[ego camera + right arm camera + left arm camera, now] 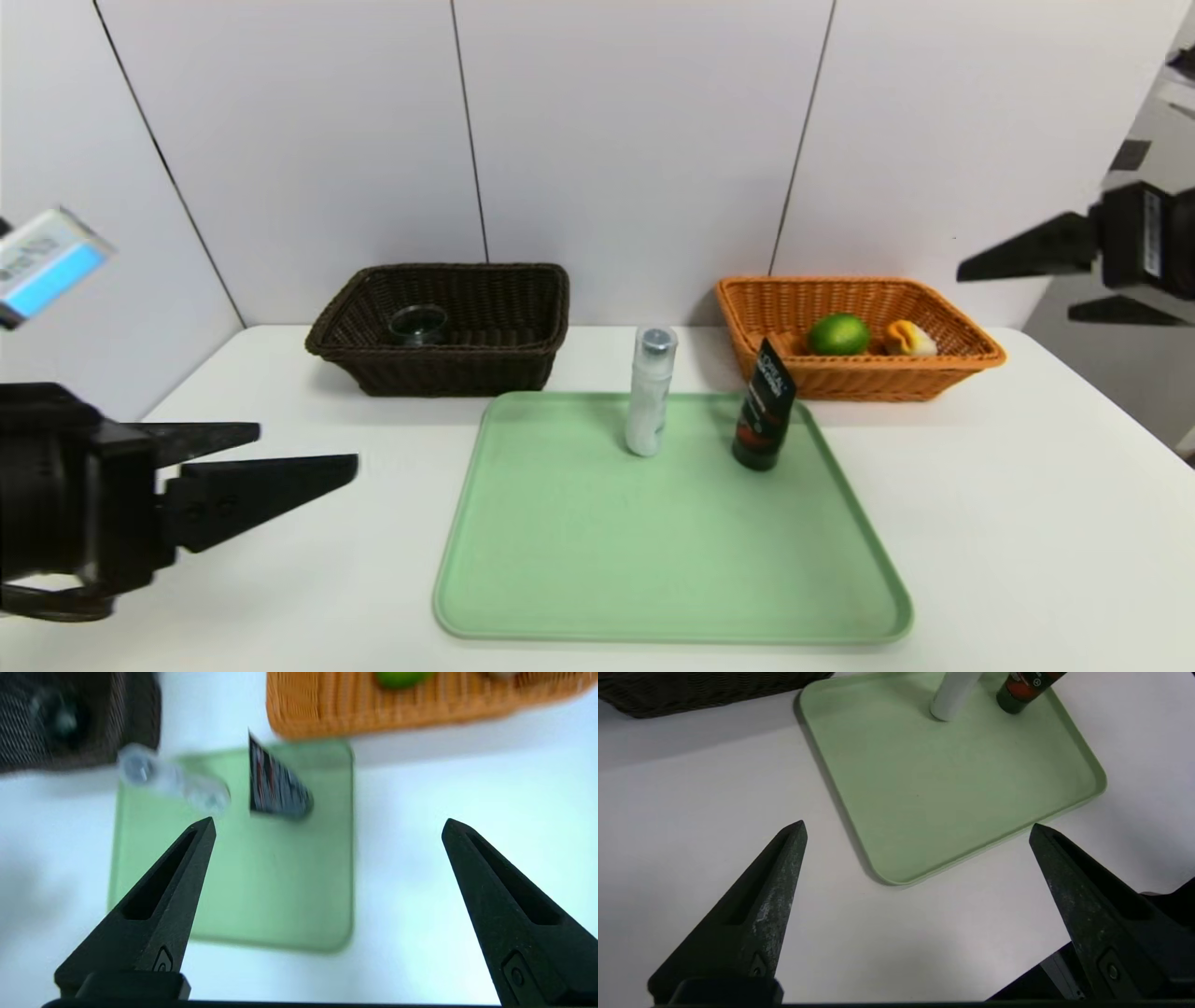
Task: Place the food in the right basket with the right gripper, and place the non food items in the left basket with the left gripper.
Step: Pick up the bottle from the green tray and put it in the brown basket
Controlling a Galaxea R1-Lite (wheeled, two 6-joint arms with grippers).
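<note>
Left claw (308, 448): nearest the camera, low at the left over the white tabletop (1008, 523), fingers spread wide, holding nothing, pointing toward the tray. Green tray (653, 560): centre of the tabletop, carrying two upright items near its far edge, a white bottle (649, 403) with a silvery cap and, to its right, a dark tube (766, 406) standing on its cap. Right claw (1018, 280): raised at the right edge, fingers wide apart, empty. Dark basket (443, 369): far left, against the wall, holding a small dark round container (417, 324). Orange basket (859, 378): far right, holding a lime (838, 334) and an orange-and-white food item (909, 338).
</note>
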